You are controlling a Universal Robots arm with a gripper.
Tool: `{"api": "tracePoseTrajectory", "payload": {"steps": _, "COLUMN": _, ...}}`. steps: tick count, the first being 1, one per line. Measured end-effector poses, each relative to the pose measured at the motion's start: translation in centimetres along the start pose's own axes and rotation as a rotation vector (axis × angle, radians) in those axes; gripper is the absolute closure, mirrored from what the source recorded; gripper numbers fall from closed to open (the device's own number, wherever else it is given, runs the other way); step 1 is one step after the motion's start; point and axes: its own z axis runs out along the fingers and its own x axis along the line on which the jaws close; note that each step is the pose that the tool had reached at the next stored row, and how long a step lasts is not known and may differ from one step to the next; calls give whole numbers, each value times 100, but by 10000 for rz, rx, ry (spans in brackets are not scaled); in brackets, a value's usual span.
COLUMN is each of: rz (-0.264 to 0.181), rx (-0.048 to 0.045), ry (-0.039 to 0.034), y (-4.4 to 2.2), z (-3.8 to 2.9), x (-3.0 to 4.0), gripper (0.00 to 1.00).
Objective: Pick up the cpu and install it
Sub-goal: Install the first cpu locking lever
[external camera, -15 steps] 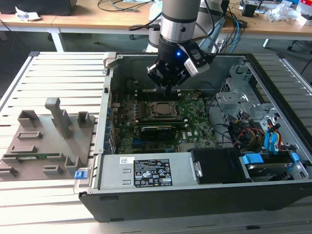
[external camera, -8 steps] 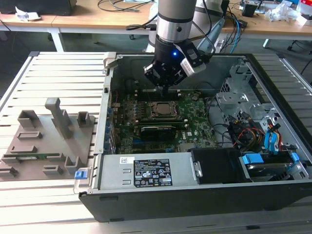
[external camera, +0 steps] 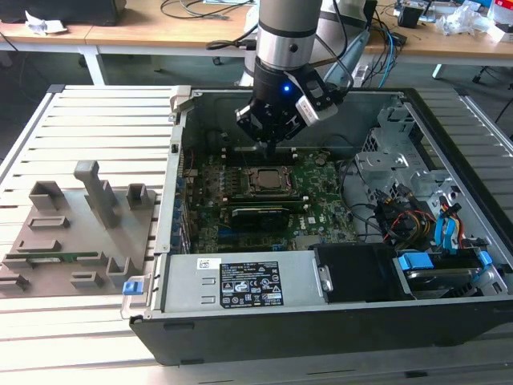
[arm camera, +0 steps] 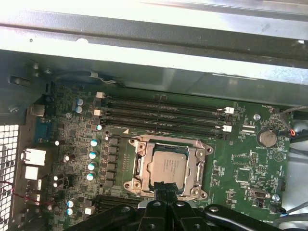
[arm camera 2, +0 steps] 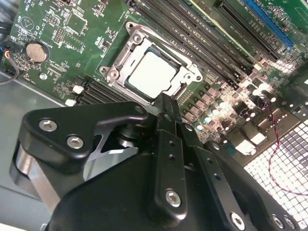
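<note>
The cpu (external camera: 267,180) lies flat inside the motherboard socket (external camera: 247,186), its silver-grey top facing up. Both wrist views show the cpu (arm camera 2: 153,74) (arm camera: 168,166) sitting square within the socket's metal frame (arm camera 2: 118,72) (arm camera: 136,185). My gripper (external camera: 271,149) hangs just above the socket's far edge, inside the open computer case. Its black fingers are pressed together at the tip, shut with nothing between them. In both wrist views the gripper (arm camera 2: 164,99) (arm camera: 166,187) ends beside the cpu's edge, apart from it.
A grey plastic tray (external camera: 72,233) with slots and upright posts rests on the slatted table at the exterior view's left. Memory slots (arm camera: 161,115) run beside the socket. Case walls (external camera: 172,184), the power supply (external camera: 240,282) and cables (external camera: 401,216) surround the board.
</note>
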Motion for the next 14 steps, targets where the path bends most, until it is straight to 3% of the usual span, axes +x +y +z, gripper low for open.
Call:
{"api": "tracePoseTrajectory", "payload": {"steps": 1, "rz": 3, "rx": 0, "ry": -1, "y": 1, "z": 1, "x": 11, "gripper": 89}}
{"api": "tracePoseTrajectory", "payload": {"steps": 2, "rz": -2, "rx": 1, "ry": 0, "y": 7, "z": 1, "x": 73, "gripper": 89}}
{"api": "tracePoseTrajectory", "payload": {"steps": 4, "rz": 1, "rx": 0, "ry": -1, "y": 39, "z": 6, "x": 222, "gripper": 89}}
{"api": "tracePoseTrajectory", "payload": {"steps": 7, "rz": 0, "rx": 0, "ry": -6, "y": 163, "z": 15, "x": 498, "gripper": 89}}
{"api": "tracePoseTrajectory", "payload": {"steps": 8, "rz": 2, "rx": 1, "ry": -7, "y": 190, "z": 16, "x": 560, "gripper": 89}}
{"api": "tracePoseTrajectory", "payload": {"steps": 11, "rz": -1, "rx": -47, "ry": -14, "y": 275, "z": 26, "x": 642, "gripper": 89}}
{"api": "tracePoseTrajectory", "payload": {"steps": 14, "rz": -4, "rx": -151, "ry": -25, "y": 387, "z": 61, "x": 636, "gripper": 89}}
